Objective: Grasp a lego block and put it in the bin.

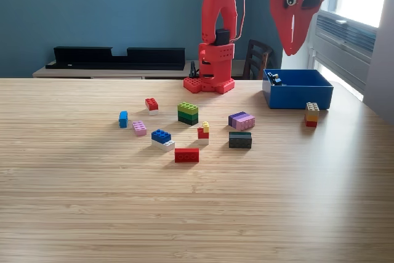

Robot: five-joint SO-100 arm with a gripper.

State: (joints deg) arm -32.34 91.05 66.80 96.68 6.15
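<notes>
Claw (292, 46) of red arm (219, 23) pointing straight down with jaws together and empty, hanging above blue bin (300, 96) at table's (197, 214) far edge toward the exterior view's right, arm folded high over its base, lego blocks (188, 113) scattered mid-table.
</notes>
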